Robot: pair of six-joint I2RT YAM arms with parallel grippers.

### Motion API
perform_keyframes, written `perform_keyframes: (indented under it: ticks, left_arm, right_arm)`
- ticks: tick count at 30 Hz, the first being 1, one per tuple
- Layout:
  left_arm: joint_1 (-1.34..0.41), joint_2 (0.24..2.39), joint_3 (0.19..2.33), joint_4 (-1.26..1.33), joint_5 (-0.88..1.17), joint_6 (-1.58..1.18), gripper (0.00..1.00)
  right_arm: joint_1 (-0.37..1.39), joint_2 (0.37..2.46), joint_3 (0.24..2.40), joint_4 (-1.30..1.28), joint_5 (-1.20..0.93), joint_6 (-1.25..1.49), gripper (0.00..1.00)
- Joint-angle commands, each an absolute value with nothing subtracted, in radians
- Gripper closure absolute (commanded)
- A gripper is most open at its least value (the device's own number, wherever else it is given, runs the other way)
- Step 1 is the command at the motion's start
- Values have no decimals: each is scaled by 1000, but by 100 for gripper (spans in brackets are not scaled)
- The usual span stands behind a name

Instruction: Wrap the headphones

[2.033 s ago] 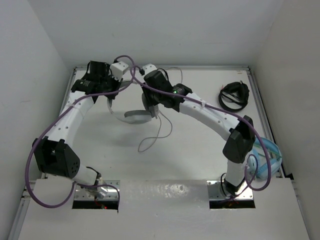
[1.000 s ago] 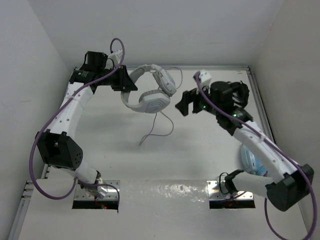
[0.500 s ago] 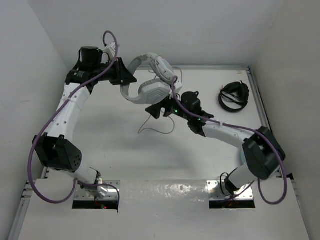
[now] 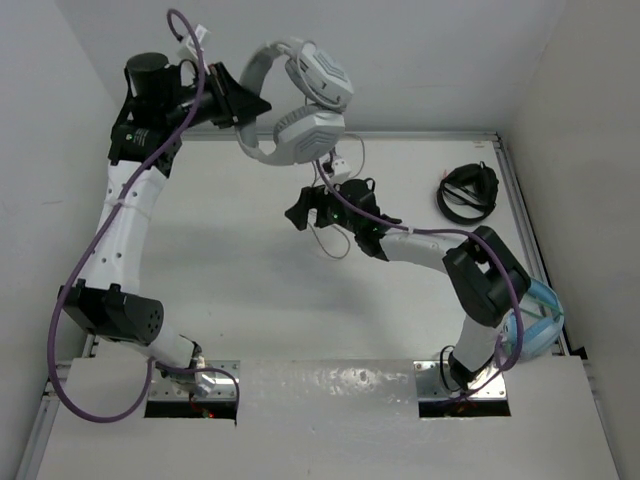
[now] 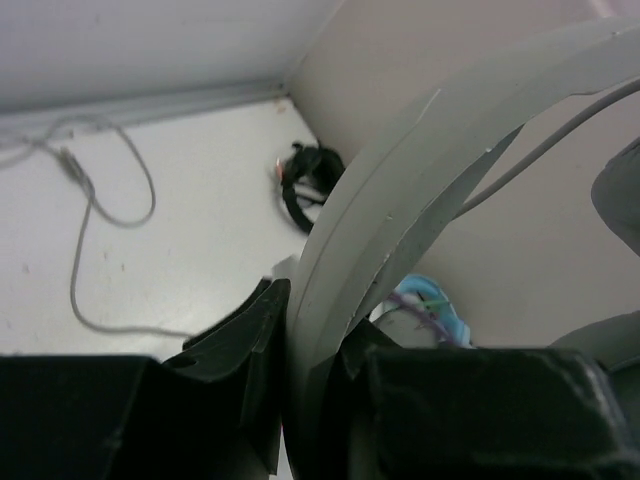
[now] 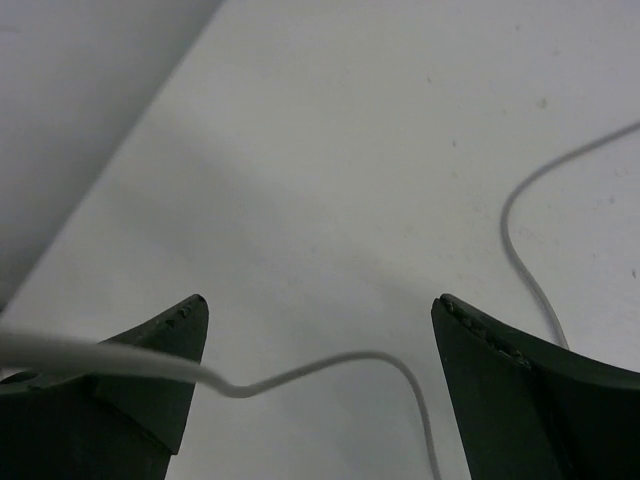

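The white headphones [image 4: 300, 105] hang in the air at the back, well above the table. My left gripper [image 4: 252, 104] is shut on their wide headband [image 5: 400, 190], which passes between the fingers [image 5: 255, 330] in the left wrist view. The thin pale cable [image 4: 330, 215] drops from the earcups to the table. My right gripper [image 4: 303, 211] is low over the table below the headphones, open. In the right wrist view the cable [image 6: 330, 362] lies loosely across the gap between its fingers [image 6: 505, 375], resting over the left one, and the right gripper [image 6: 320, 335] grips nothing.
Black headphones [image 4: 467, 190] lie at the back right of the table. Light blue headphones [image 4: 532, 312] sit at the right edge beside the right arm's base. White walls close in the left, back and right sides.
The left arm has lifted the headphones higher and further back. The right gripper has moved lower under them, and the cable now crosses its open jaws.
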State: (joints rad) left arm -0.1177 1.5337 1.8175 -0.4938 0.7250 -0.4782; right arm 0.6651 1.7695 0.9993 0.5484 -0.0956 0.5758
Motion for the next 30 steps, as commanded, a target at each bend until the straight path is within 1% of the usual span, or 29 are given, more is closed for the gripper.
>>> perform_keyframes:
  ticks: [1,3,4,5,9,12,13,14,15,18,19,20,22,24,27,30]
  left_arm:
    - [-121,1496,1922,-373,716,-561,100]
    - [-121,1500,1936,-357,721,-594,100]
    - [-121,1500,1936,-348,724,-621,100]
    - [-123,1499,1933,-327,729,-633,100]
    - [-123,1496,1937,-305,733,-660,100]
    - [-121,1496,1944,-304,729,-664,100]
    - [-121,1496,1944,-304,727,-678,100]
    - [-118,1496,1942,-299,723,-687,100]
    - [-117,1497,1937,-298,721,-696,100]
    - [-107,1505,1931,-288,719,-736,100]
    - [-103,1511,1933,-288,718,-756,100]
    - [-101,1517,1933,-287,710,-765,100]
    - [-101,1525,1937,-281,704,-775,100]
    - [-101,1528,1940,-278,700,-773,100]
    - [-94,1529,1947,-291,686,-753,100]
    - [-71,1535,1936,-314,658,-765,100]
  right_arm:
    - [687,1799,1068,436,-48,434,8]
    - [701,1831,1084,413,-2,402,8]
    - [703,1842,1091,397,61,387,3]
    - [707,1864,1109,390,92,373,1]
    - [712,1913,1184,322,205,263,1]
    - [712,1942,1224,255,229,180,9]
    - [712,1951,1226,218,229,160,14]
    - [712,1950,1214,201,236,156,32]
    - [712,1941,1200,186,242,156,40]
    - [712,1918,1118,207,242,172,56]
    - [712,1911,1100,216,241,184,63]
    - [712,1910,1082,225,235,193,75]
    - [716,1914,1080,253,218,216,89]
    - [721,1916,1085,282,221,244,99]
    - [736,1908,1088,308,225,224,100]
    - [762,1890,1101,244,221,175,100]
